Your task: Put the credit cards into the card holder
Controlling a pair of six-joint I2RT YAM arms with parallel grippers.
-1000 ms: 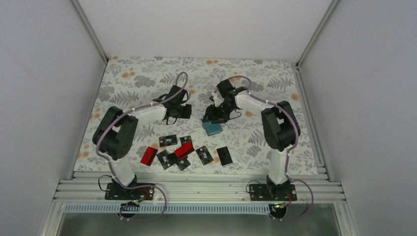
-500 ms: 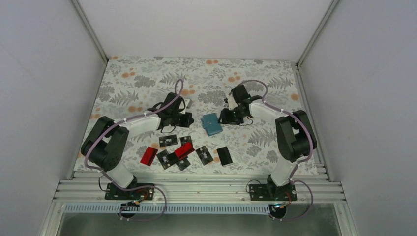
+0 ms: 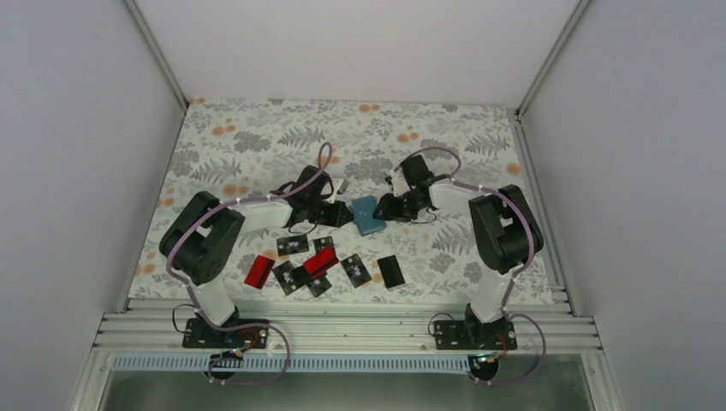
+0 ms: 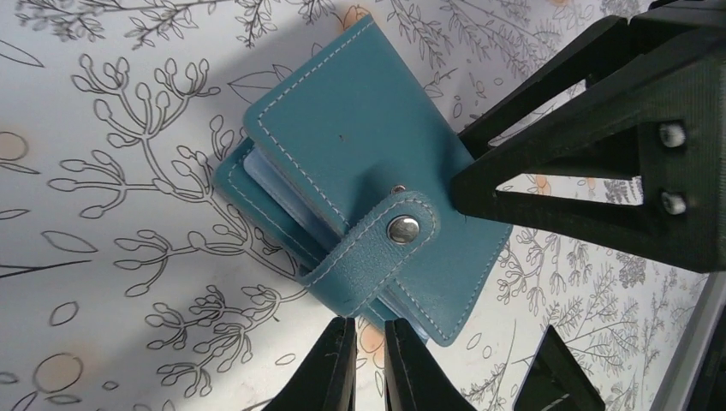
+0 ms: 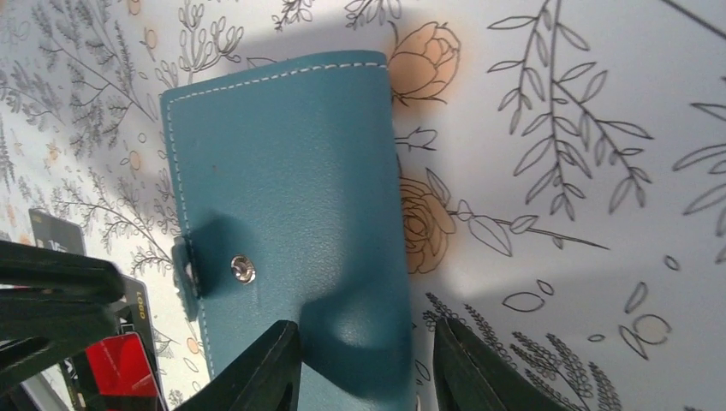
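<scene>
The left arm has swung inward over the last second. The left gripper (image 3: 340, 214), which earlier hung back around 10 o'clock, now sits just beside the card holder (image 3: 368, 214) at its 9 o'clock edge in the overhead view. The right gripper (image 3: 387, 208) has come low to the 3 o'clock edge. The holder itself has barely shifted.

It lies flat on the floral table (image 3: 257, 137) between the two, folded shut with its snap strap (image 4: 377, 248) unfastened, its long axis running roughly 11 to 5 o'clock. The left jaws are closed to a slit and hold nothing, their tips aimed at the strap edge. The right jaws stand apart, straddling one end of the holder without pinching it (bare cloth shows between leather and one finger).

The strap faces the left arm, so that arm looks better placed to move it aside while the right pins the cover. The credit cards (image 3: 321, 263) lie scattered near 6 to 7 o'clock, clear of the holder. Open cloth lies toward 12 o'clock.
</scene>
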